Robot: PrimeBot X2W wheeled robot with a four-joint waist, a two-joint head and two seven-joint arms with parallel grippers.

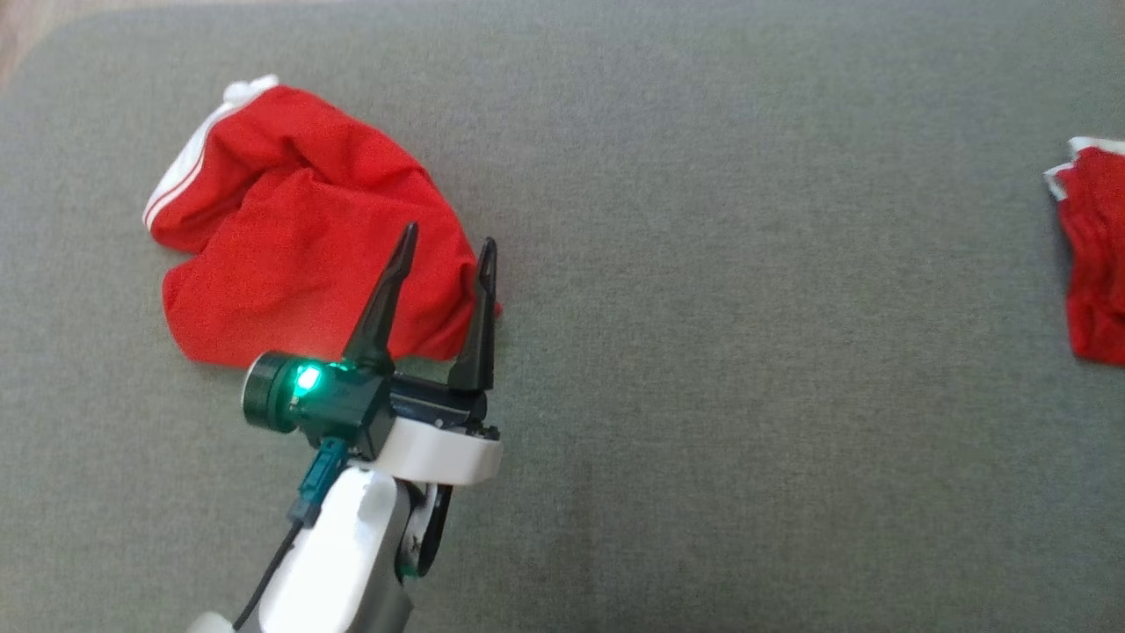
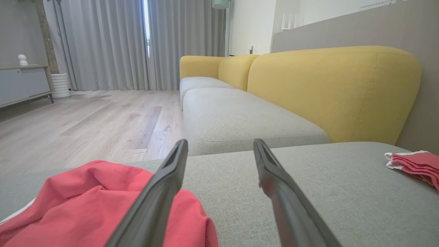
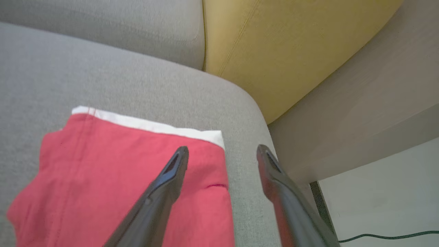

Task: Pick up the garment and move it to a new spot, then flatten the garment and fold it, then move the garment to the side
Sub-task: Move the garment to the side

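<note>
Your crumpled red garment: head view, 10 o'clock on the grey cushion. Bunched and rumpled with deep creases. White double stripe down its 9 o'clock edge, white band at its 12 o'clock tip

Your second red garment: far 3 o'clock edge, well apart from the first. Folded flat in layers, white trim along its 12 o'clock end

Head camera looks steeply down over the left gripper. Left wrist camera skims the cushion, low; right wrist camera hangs close above a folded garment all three share.
</note>
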